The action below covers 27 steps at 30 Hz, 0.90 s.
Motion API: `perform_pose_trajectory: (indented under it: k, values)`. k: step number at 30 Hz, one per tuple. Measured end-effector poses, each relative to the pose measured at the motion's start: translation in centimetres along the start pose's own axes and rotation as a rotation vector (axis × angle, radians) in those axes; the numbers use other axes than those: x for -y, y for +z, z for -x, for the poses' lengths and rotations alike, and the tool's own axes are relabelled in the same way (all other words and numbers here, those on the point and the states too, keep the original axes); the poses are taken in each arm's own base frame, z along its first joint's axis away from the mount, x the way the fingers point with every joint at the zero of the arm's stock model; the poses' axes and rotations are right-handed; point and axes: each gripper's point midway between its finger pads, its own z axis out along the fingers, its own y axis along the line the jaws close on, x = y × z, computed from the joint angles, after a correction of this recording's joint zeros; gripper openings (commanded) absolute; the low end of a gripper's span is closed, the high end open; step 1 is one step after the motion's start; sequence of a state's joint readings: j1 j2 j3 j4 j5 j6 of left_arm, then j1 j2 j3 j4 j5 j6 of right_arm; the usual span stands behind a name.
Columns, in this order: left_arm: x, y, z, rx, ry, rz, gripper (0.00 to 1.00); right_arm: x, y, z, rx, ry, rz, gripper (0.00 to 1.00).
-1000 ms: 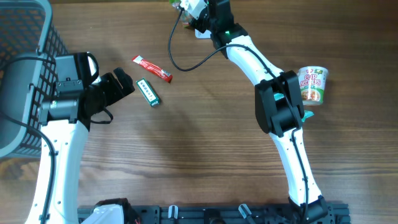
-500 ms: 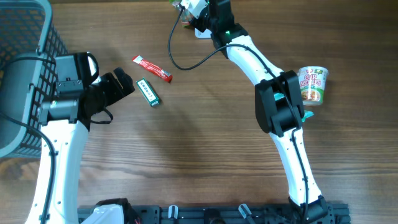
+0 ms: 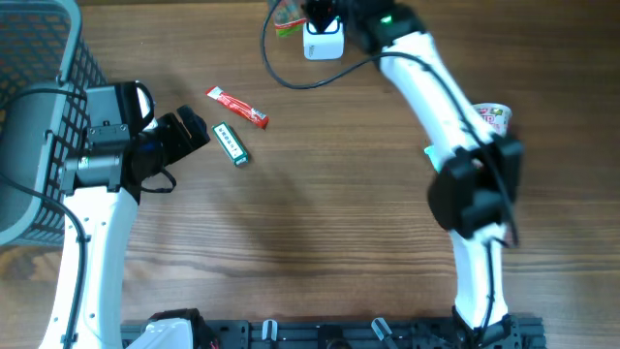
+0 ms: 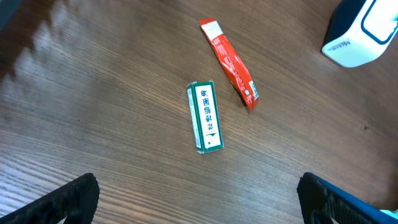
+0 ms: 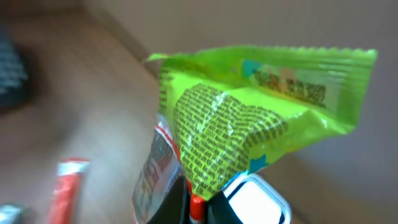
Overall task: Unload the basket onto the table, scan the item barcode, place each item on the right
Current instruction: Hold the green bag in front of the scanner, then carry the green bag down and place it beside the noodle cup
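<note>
green snack packet [image 5: 249,112] is pinched in the tightly closed right pincer [image 5: 189,202], held up just beside the white scanner [image 3: 324,41], we judge to be set down away from it, while the left pincer [image 4: 199,199] hangs wide open, empty, near the gum pack [image 4: 205,117].

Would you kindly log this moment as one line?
right pincer: shut on green packet | left pincer: open, empty | white scanner: on table
</note>
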<state>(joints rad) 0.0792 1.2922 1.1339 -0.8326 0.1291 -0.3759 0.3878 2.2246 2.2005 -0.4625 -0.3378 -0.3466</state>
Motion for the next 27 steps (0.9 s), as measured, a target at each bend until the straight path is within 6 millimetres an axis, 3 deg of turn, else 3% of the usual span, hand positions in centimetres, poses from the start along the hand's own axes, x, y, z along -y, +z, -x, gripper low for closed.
perform_pose_trajectory:
  k: [4,5,7,11,16,17,22,27]
  values:
    - [0.0,0.0,0.0,0.0,0.0,0.0,1.0,-2.4,-6.4,0.4,-0.126,0.095,0.059,0.04]
    - [0.0,0.0,0.0,0.0,0.0,0.0,1.0,-3.4,-8.5,-0.2,-0.188,0.129,0.084,0.04]
    - [0.0,0.0,0.0,0.0,0.0,0.0,1.0,-4.9,-10.7,-2.2,-0.305,0.176,0.125,0.05]
    - [0.0,0.0,0.0,0.0,0.0,0.0,1.0,-8.0,-13.6,-8.5,-0.589,0.292,0.214,0.04]
    - [0.0,0.0,0.0,0.001,0.0,0.0,1.0,-10.4,-13.9,-16.6,-0.837,0.409,0.255,0.04]
    - [0.0,0.0,0.0,0.0,0.0,0.0,1.0,-10.8,-13.6,-20.3,-0.935,0.451,0.219,0.04]
    - [0.0,0.0,0.0,0.0,0.0,0.0,1.0,-8.9,-13.6,-27.9,-1.093,0.529,-0.005,0.04]
    - [0.0,0.0,0.0,0.0,0.0,0.0,1.0,-4.6,-15.5,-31.1,-1.134,0.598,-0.191,0.04]
